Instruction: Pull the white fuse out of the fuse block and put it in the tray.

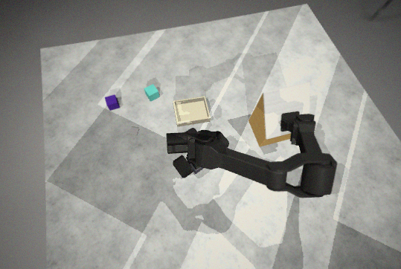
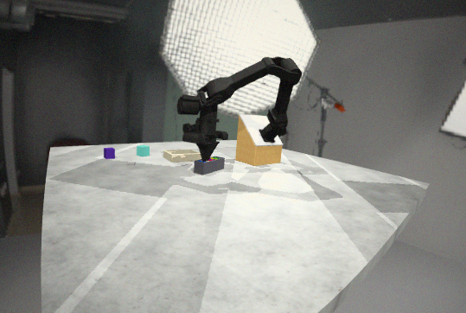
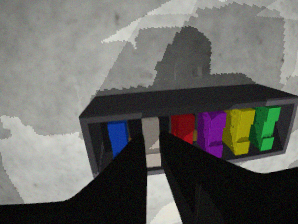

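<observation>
From my seat, the gripper is down at the block, pointing straight down, fingers pinched on the white fuse — closed on it, one finger on each side. The fuse sits in its slot, second from the left in the wrist view, between the blue fuse and the red fuse. Further along the row I read purple, yellow and green. The left finger runs close past the blue fuse, the right one close past the red; I cannot tell from here whether either touches.

Exterior view: the arm arches over from its base on the wedge and comes down vertically onto the block, which lies on the table. Fingertips meet at the block's top edge. The fuse itself is too small to make out in this view.

Top view: the wrist hides the block almost completely — only a sliver shows under it. The tray lies just beyond the wrist, near but apart, nothing in it. A teal cube and a purple cube sit further off on the tray's far side, well away from the arm.
</observation>
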Robot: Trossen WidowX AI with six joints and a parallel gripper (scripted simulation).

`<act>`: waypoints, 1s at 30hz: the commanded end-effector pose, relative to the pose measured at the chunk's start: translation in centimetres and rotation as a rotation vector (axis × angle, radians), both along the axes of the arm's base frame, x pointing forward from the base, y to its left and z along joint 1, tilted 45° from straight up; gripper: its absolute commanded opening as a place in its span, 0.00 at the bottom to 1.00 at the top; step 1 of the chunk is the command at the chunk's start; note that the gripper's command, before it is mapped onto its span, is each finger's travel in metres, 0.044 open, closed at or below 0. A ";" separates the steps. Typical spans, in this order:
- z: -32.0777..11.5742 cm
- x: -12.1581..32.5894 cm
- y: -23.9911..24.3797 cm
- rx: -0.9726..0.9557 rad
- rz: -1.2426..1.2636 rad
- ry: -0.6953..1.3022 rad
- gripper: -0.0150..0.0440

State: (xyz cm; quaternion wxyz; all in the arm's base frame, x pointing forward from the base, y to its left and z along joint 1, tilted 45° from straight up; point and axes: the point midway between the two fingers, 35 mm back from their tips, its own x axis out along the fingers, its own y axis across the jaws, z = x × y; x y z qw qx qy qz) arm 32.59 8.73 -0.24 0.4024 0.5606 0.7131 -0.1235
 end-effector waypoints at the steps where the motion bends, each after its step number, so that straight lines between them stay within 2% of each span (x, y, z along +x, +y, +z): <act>1: 0.1 0.0 -0.1 0.000 0.000 -0.001 0.25; 30: 1.1 0.1 -1.1 0.000 -0.001 0.001 0.25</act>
